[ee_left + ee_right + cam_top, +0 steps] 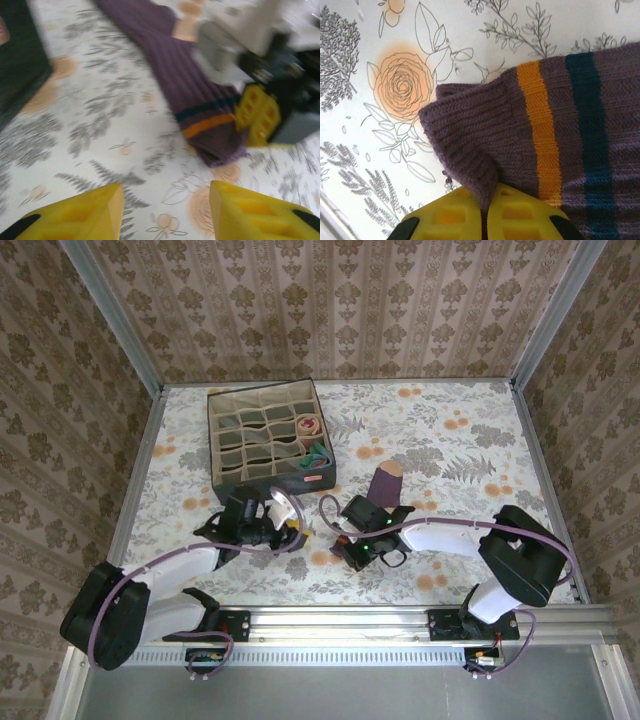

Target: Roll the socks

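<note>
My right claw [487,200] is clenched on the cuff of the purple ribbed knit sock [520,135]: its yellow fingers [455,215] meet with a fold of the cuff's edge pinched up between them. An orange stripe and a dark teal stripe cross the cuff just behind the pinch. From there the sock lies flat on the flower-printed bench [450,440], running away from the arms towards its tan toe.

My left claw [165,210] is released, its two yellow fingers apart with only bare bench between them. It hangs near the cuff end, facing the sock and not touching it.

I judge this to be the start of the roll on the purple sock: the cuff is gripped and no turn is made yet. The next move calls for curling that pinched edge over onto the leg and towards the toe. The left claw would need to come in to pin or guide the fabric so the sock does not slide along the bench.

The left wrist view is smeared, so the sock's far end is hard to read there. The overhead view hides the cuff under the right arm. In the dark fabric grid-compartment box [265,435], peach and green shapes may be the other socks, but I cannot tell.
</note>
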Controlling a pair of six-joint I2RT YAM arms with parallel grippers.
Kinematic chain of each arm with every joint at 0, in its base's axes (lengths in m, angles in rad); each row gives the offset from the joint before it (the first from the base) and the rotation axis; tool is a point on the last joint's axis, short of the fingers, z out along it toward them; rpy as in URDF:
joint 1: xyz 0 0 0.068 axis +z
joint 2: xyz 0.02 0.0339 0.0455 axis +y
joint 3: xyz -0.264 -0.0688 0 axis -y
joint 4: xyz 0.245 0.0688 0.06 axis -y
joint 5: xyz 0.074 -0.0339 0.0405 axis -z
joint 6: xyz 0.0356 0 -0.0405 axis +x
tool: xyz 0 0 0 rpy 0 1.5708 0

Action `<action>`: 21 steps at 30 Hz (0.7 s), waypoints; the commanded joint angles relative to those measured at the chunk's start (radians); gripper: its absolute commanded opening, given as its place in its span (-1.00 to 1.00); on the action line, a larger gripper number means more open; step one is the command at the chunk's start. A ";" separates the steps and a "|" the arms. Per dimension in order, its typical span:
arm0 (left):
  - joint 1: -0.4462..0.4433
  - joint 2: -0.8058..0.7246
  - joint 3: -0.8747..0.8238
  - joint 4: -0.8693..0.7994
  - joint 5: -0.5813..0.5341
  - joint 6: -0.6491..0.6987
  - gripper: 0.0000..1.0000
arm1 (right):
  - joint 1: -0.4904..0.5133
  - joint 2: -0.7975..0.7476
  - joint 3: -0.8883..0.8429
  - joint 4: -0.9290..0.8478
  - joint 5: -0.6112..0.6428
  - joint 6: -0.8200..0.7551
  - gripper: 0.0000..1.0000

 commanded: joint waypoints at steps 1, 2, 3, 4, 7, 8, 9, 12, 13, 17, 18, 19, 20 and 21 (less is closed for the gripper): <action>-0.057 0.050 -0.013 0.112 0.148 0.228 0.03 | -0.032 -0.034 -0.041 0.036 -0.147 -0.010 -1.00; -0.078 0.075 -0.010 0.120 0.161 0.270 0.05 | -0.047 -0.042 -0.056 0.052 -0.179 -0.006 -1.00; -0.101 0.105 -0.007 0.135 0.166 0.300 0.07 | -0.062 -0.047 -0.071 0.066 -0.212 -0.001 -1.00; -0.113 0.132 -0.001 0.149 0.171 0.318 0.08 | -0.076 -0.052 -0.082 0.074 -0.234 0.001 -1.00; -0.139 0.218 0.029 0.183 0.197 0.353 0.09 | -0.118 -0.062 -0.111 0.080 -0.300 0.005 -1.00; -0.145 0.245 0.045 0.179 0.204 0.369 0.09 | -0.130 -0.064 -0.117 0.079 -0.320 0.005 -1.00; -0.154 0.266 0.060 0.172 0.203 0.386 0.09 | -0.142 -0.066 -0.122 0.075 -0.341 0.003 -1.00; -0.170 0.315 0.091 0.164 0.206 0.429 0.11 | -0.170 -0.067 -0.127 0.069 -0.387 0.000 -1.00; -0.171 0.327 0.100 0.164 0.208 0.436 0.11 | -0.176 -0.066 -0.127 0.066 -0.395 -0.002 -1.00; -0.190 0.379 0.137 0.173 0.230 0.452 0.12 | -0.198 -0.050 -0.120 0.056 -0.446 -0.007 -1.00; -0.195 0.396 0.148 0.174 0.235 0.456 0.12 | -0.201 -0.046 -0.118 0.054 -0.454 -0.010 -1.00; -0.200 0.410 0.157 0.175 0.238 0.457 0.12 | -0.206 -0.042 -0.118 0.053 -0.460 -0.012 -1.00; -0.205 0.430 0.168 0.175 0.243 0.456 0.12 | -0.211 -0.037 -0.118 0.053 -0.468 -0.013 -1.00; -0.206 0.449 0.181 0.175 0.256 0.453 0.09 | -0.217 -0.034 -0.116 0.051 -0.479 -0.015 -1.00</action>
